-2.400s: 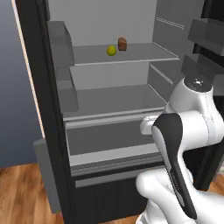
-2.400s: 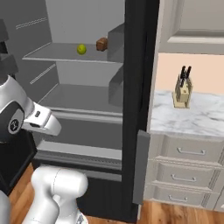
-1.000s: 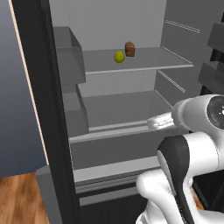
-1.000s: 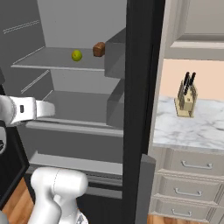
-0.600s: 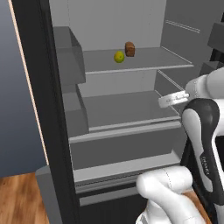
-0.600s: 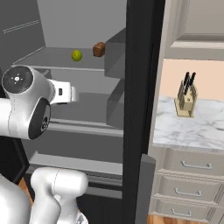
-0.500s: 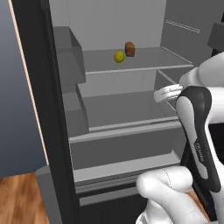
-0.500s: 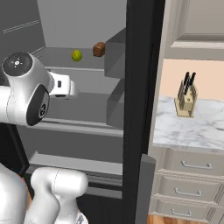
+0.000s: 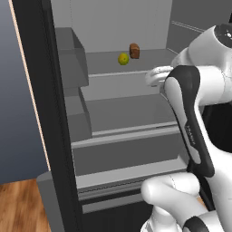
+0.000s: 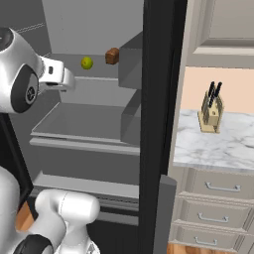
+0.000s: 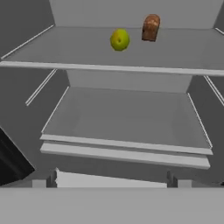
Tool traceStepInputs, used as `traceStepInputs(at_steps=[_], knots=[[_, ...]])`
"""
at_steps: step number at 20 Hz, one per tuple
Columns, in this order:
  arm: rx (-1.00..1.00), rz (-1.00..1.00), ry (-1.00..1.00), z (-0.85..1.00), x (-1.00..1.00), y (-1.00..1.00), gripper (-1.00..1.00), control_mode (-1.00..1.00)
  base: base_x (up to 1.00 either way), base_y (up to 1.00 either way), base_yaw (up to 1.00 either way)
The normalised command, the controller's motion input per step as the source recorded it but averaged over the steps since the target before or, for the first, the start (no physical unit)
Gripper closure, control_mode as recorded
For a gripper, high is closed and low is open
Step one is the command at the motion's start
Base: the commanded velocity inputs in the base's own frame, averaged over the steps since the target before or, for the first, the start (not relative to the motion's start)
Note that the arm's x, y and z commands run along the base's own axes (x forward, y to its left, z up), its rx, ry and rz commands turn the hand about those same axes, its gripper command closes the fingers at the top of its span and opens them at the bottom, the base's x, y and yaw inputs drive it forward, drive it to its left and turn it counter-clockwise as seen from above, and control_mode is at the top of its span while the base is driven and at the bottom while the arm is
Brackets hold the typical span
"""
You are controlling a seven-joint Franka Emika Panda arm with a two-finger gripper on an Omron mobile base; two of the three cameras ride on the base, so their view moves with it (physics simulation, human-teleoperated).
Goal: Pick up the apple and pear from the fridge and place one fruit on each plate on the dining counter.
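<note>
My arm has swung up since half a second ago, and the wrist now sits level with the upper shelf instead of the middle one. The pincer (image 11: 111, 181) points straight into the fridge (image 9: 59, 136); its two dark tips stand wide apart at the bottom of the hand view, nothing between them, so it's open and empty. In the base views the hand itself is tucked behind the wrist, so I read the spread from the hand view alone. Ahead and above the tips, the pear (image 11: 119, 39) sits on the upper shelf (image 11: 65, 52), well back from the front edge. Just beside it, to its right and a little deeper, stands the brown block (image 11: 151, 27), not touching it. Below lies the middle shelf (image 11: 127, 118). Off to the right, past the fridge frame, a knife block (image 10: 211, 113) stands on a marble top (image 10: 218, 144).
</note>
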Motion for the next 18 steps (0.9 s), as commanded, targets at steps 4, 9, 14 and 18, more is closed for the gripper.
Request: traceStepInputs(at_steps=[4,9,14,18], knots=[[0.06,0.00,0.00,0.46,0.86,0.27,-1.00,-1.00,0.00,0.00,0.00],[0.01,-0.07,0.00,0.02,1.00,0.15,-1.00,-1.00,0.00,0.00,0.00],[0.00,-0.11,0.00,-0.15,0.77,0.00,-1.00,-1.00,0.00,0.00,0.00],[0.01,-0.02,0.00,-0.03,0.38,0.00,-1.00,-1.00,0.00,0.00,0.00]])
